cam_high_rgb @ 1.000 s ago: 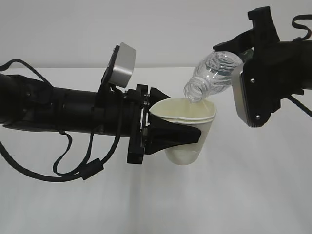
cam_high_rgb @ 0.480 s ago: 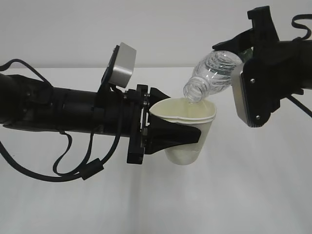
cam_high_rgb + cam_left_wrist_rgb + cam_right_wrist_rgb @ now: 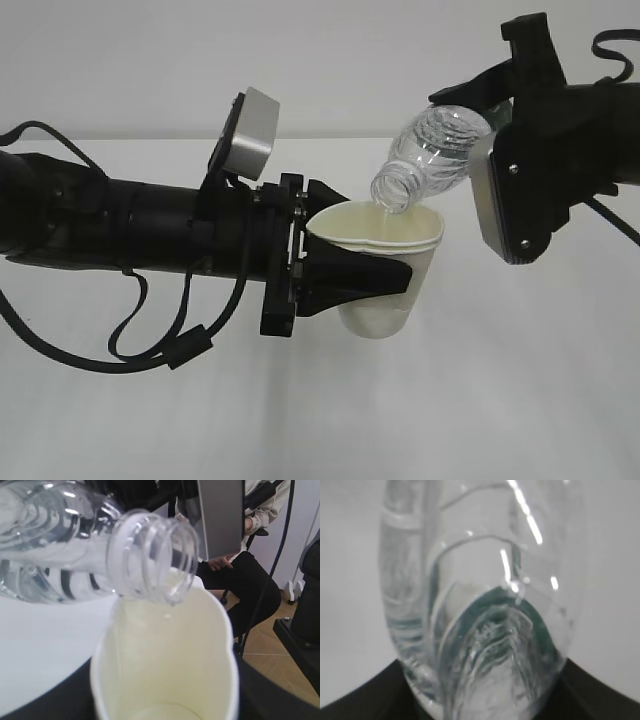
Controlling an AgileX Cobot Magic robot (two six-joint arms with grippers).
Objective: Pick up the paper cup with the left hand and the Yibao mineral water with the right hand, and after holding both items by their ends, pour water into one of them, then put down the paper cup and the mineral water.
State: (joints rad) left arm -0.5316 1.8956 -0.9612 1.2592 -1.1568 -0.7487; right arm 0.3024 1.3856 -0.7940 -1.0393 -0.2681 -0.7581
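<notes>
The white paper cup (image 3: 385,268) hangs upright above the table with my left gripper (image 3: 372,276) shut on its side, squeezing the rim out of round. In the left wrist view the cup's cream inside (image 3: 165,665) fills the lower frame between the dark fingers (image 3: 42,702). The clear, uncapped Yibao mineral water (image 3: 432,152) is tilted mouth-down to the left, and its open neck (image 3: 155,560) sits just over the cup's far rim. My right gripper (image 3: 488,108) is shut on the bottle's base end. The ribbed bottle (image 3: 485,605), with green showing inside, fills the right wrist view.
A white table (image 3: 520,400) lies below both arms. A black cable (image 3: 150,335) loops under the left arm. The right arm's grey camera housing (image 3: 505,205) hangs close to the cup's right side. A seated person (image 3: 250,570) is behind the table.
The right gripper and the bottle have shifted slightly left, bringing the mouth a little further over the cup. The left arm and cup have not moved.
</notes>
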